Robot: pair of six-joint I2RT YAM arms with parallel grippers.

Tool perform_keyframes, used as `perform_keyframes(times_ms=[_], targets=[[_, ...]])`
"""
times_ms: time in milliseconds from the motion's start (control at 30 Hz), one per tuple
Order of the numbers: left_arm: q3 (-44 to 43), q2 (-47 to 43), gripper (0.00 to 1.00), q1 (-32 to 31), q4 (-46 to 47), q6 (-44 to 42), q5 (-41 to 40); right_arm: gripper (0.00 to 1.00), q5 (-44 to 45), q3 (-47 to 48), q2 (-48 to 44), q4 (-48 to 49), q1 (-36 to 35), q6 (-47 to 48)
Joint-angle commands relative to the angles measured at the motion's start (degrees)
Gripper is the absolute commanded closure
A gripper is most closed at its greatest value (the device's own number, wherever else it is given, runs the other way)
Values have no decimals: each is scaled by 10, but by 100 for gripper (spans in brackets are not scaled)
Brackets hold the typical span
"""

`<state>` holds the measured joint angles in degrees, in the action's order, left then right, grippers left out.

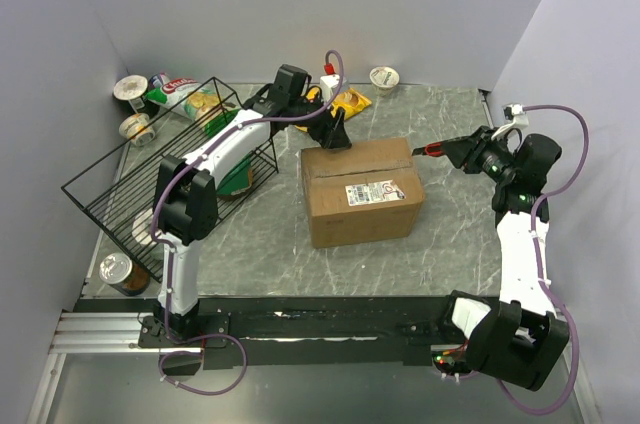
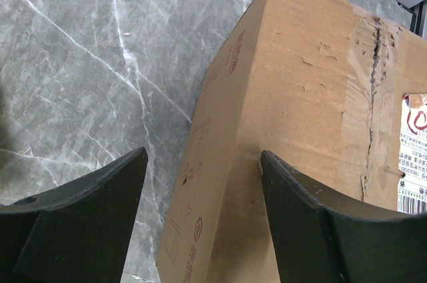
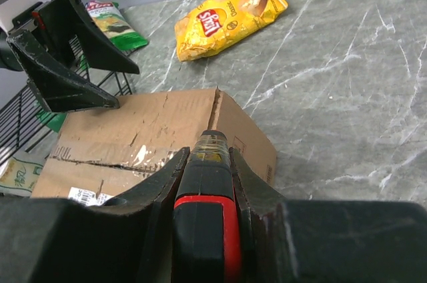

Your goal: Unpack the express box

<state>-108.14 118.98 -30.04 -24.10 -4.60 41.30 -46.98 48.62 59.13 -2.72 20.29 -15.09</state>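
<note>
Box [image 1: 360, 189]: brown cardboard, largest item, lying about the middle of the desk [image 1: 455, 234], flaps down, top seam taped with the tape scuffed and torn along it, white printed label [image 1: 372, 192] on the top face toward the near edge. Left gripper [image 1: 335, 134]: over the far left corner of the box, fingers spread wide and holding nothing, one finger [image 2: 313, 223] above the cardboard top, the other above bare desk beyond the far side of the box; contact with the cardboard not clear. Right gripper [image 1: 462, 152]: just off the far right corner of the box, fingers clamped tight on a black-and-red cutter [image 1: 437, 150], cutter tip pointing at that corner from the right and from slightly above; touching or apart, cannot tell. Wire basket [image 1: 170, 179]: black, standing along the left edge of the desk, partly hidden by the left arm, green packaging visible through the wires. Yellow chip bag [image 1: 348, 102]: lying flat near the far edge, just beyond the left gripper. Yogurt cup [image 1: 384, 77]: upright at the far edge, to the right of the chip bag and apart from it. Green snack bag [image 1: 182, 92] and round tubs [image 1: 131, 90]: far left corner, beyond the basket. Tin can [image 1: 120, 272]: near left corner, just beside the near end of the basket
</note>
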Motion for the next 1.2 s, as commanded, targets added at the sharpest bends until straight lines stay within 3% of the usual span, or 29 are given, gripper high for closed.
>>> perform_keyframes(times_ms=[0,367,633,700,900,1033,1167], targets=[[17,-7,26,-12,-16,-1,-27,100,-14,-2,-6,-19,2,17],[21,-2,28,-16,-16,-1,-99,100,-26,46,-7,-148,4,66],[26,0,32,-16,-22,-8,-136,100,-24,39,-28,-173,4,59],[27,0,33,-17,-24,-8,-124,100,-22,28,-33,-162,3,48],[-20,-31,26,-5,18,9,39,100,-14,26,-25,-143,3,37],[-48,-66,25,-20,72,-3,71,100,-12,46,-9,-142,3,41],[21,-114,24,-50,36,-113,85,100,-11,60,14,-120,-1,29]])
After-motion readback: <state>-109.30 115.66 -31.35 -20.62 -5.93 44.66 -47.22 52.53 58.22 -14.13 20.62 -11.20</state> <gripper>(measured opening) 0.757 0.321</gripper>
